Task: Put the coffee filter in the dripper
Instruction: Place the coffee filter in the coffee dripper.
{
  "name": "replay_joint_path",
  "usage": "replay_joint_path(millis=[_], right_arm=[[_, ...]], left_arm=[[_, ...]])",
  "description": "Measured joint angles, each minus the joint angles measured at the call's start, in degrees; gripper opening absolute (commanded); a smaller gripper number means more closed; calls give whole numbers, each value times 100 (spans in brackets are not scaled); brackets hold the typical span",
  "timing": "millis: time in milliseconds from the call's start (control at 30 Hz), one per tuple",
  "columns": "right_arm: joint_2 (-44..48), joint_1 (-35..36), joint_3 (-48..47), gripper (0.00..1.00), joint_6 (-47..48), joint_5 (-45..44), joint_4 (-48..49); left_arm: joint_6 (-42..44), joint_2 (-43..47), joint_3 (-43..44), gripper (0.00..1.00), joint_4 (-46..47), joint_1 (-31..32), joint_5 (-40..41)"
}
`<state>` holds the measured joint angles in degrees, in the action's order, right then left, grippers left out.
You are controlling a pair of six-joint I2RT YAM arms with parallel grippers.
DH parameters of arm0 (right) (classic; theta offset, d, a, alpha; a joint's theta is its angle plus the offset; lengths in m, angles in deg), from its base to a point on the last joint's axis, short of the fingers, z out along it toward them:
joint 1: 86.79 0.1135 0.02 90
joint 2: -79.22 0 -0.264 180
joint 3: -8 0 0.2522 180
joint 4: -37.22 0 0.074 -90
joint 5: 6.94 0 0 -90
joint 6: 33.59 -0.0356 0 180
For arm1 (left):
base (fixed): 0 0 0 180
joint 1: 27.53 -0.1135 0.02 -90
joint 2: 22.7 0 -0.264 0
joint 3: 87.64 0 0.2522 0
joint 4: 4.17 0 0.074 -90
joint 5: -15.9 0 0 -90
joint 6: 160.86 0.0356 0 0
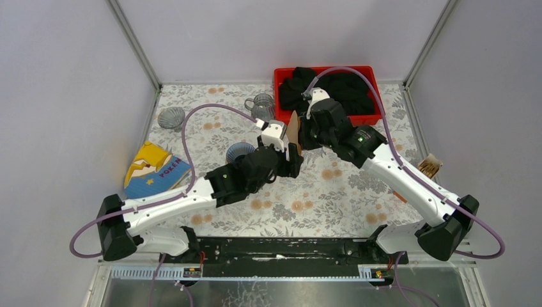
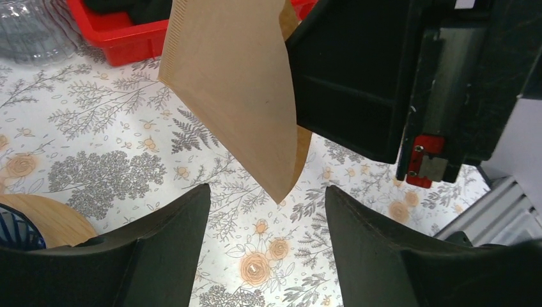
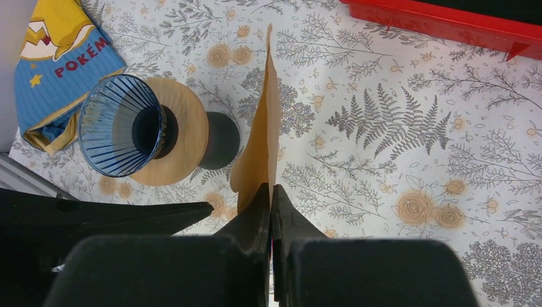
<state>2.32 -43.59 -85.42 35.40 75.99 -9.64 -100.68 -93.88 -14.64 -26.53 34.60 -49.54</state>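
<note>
Firstly, floral counter point(image 1: 319, 198): carries the bin, pack and dripper. Red bin point(image 1: 279, 75), far edge: holds black cloth. Yellow-and-blue Pokémon pack point(image 3: 57, 70): lies flat at left side. Left claw point(image 2: 265, 211): stands open, fingers point(image 2: 172, 243) flanking the filter's lower tip without contact. Right claw point(image 3: 270, 198): pinches shut on one edge of the filter. Brown coffee filter point(image 3: 265, 141): hangs upright in the air, outside the dripper. Blue ribbed dripper point(image 3: 121, 125), wooden collar: sits on the counter near the pack.
</note>
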Motion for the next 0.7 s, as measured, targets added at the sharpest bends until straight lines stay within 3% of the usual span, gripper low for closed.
replay_joint_path(millis=[700], right_arm=[[-28,101,0,0,-52,7,37]], left_arm=[[297,-341,313,70,-7,190,1591]])
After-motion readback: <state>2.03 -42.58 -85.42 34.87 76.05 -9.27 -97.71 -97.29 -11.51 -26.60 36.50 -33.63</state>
